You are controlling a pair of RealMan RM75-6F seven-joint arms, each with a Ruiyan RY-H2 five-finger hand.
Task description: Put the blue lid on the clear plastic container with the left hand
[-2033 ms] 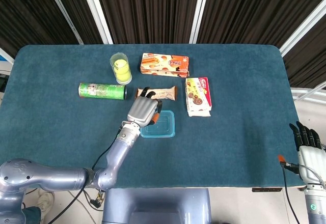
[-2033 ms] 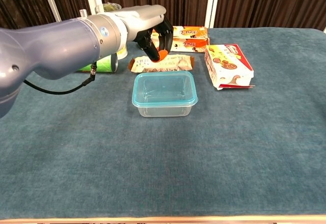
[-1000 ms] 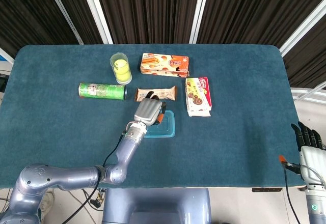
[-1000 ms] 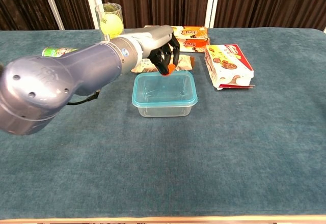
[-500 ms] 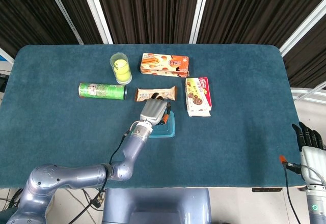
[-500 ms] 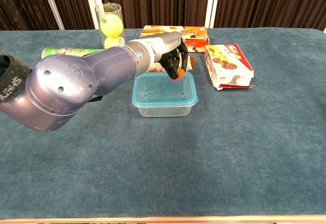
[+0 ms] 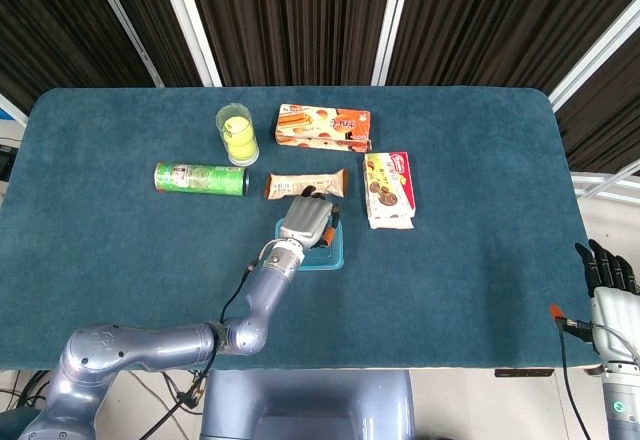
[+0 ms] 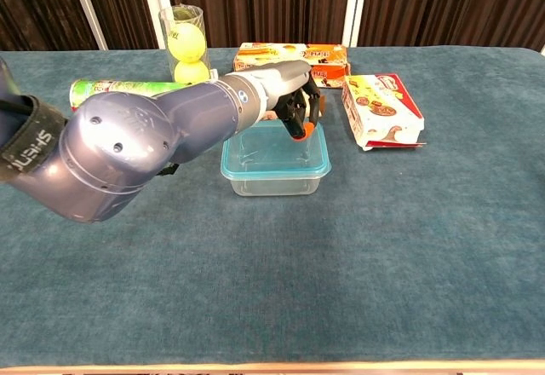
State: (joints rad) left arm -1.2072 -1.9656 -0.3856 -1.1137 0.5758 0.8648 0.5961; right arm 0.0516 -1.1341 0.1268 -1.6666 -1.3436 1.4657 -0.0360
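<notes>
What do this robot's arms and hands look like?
The left arm is smooth, rounded blue-grey metal with small screw holes, a black lettered band and a thin black cable. The left hand has a silver back, black fingers and an orange tip. The right hand looks alike, with a black cable.

- Your head view looks steeply down from above, taking in the whole blue table (image 7: 480,290) with dark slatted panels beyond.
- Your chest view sits low at the near edge, facing across, much closer.
- Both share the left hand (image 7: 308,222) over the clear plastic container (image 8: 274,166); the far corners probably fall outside the chest view.
</notes>
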